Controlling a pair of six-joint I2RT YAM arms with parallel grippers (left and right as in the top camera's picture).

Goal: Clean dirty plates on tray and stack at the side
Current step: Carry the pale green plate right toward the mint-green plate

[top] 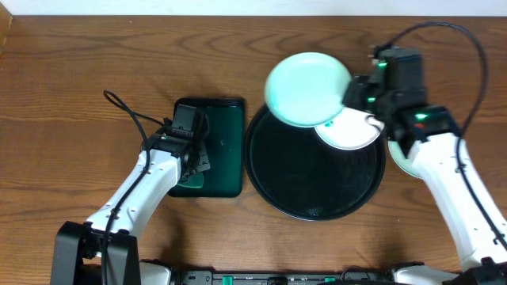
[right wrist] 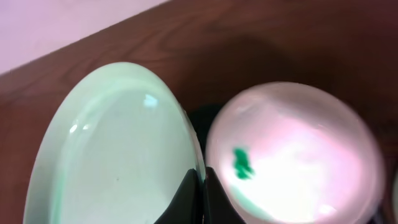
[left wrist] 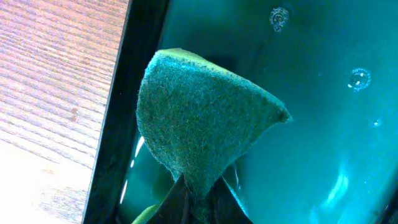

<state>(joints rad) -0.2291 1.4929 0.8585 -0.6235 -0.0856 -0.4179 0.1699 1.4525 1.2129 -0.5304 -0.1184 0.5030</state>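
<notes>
The black round tray (top: 317, 186) lies in the middle of the table. My right gripper (top: 354, 101) is shut on the rim of a pale mint plate (top: 307, 89) and holds it tilted above the tray's far edge; in the right wrist view the fingers (right wrist: 202, 180) pinch that plate (right wrist: 118, 143). A white plate with a green smear (top: 351, 131) rests on the tray's far right; it also shows in the right wrist view (right wrist: 292, 155). A third plate (top: 402, 164) lies on the table right of the tray, mostly hidden by my right arm. My left gripper (top: 190, 158) is shut on a green sponge (left wrist: 199, 118).
A rectangular dark green tray (top: 222, 146) lies left of the black tray, and the left gripper (left wrist: 199, 202) holds the sponge over its wet bottom (left wrist: 311, 93). Wooden table (top: 71, 95) all round. A cable loops by the left arm.
</notes>
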